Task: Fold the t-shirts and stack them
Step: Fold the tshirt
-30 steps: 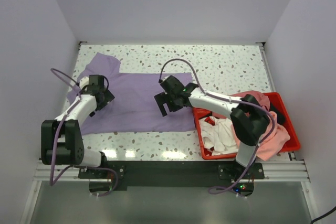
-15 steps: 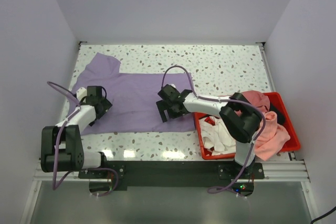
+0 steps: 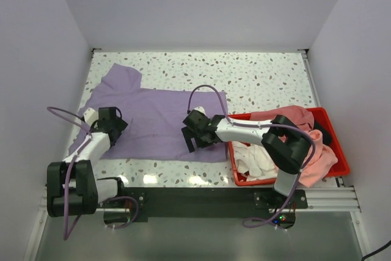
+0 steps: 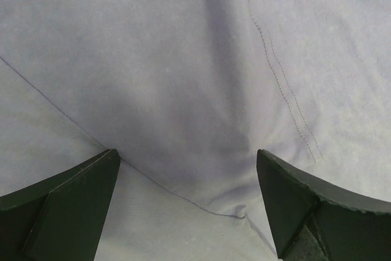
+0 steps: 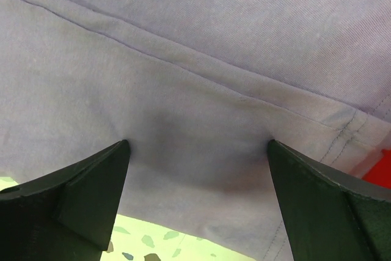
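Nearer now: left tool [image 4: 189, 203], right tool [image 5: 197, 203], both agape, empty, over lavender t-shirt [image 3: 160, 114] edge.

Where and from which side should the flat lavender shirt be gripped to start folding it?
Probably the near long edge of the lavender shirt, pinched at two spread points from above. It lies flat, so only an edge offers a lip, and the open left gripper and right gripper hang over that side.
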You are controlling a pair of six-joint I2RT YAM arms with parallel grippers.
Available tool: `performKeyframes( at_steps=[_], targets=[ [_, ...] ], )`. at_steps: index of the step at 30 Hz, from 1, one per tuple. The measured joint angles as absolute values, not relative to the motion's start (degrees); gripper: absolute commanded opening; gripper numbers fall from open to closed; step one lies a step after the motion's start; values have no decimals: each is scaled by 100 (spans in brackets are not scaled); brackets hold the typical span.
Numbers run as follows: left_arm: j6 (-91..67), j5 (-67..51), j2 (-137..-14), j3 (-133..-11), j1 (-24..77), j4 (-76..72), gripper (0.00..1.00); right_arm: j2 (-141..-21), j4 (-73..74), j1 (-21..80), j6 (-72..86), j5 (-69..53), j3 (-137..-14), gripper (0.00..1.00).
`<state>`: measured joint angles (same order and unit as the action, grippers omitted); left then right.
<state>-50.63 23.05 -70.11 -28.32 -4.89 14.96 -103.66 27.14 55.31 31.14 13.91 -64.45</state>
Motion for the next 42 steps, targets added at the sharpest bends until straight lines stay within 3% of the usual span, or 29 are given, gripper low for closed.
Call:
performKeyframes(
  at_steps=[20, 29, 38, 42],
  targets=[
    [-5898, 2427, -6187, -3072, -600, 3371, 100, -9933, 3247, 5551, 2875, 1391, -6659, 99],
    [-5583, 2292, -7581, -5745, -604, 3413, 100, -9946, 3701, 5253, 2377, 1413, -8549, 99],
    [-4720, 1951, -11170, -9566, -696, 3511, 100, -10416, 3817, 3632, 2012, 1382, -9139, 99],
    [-4265, 1734, -12905, -11712, -740, 3833, 100, -10512, 3874, 3354, 1916, 1409, -9139, 99]
  ],
)
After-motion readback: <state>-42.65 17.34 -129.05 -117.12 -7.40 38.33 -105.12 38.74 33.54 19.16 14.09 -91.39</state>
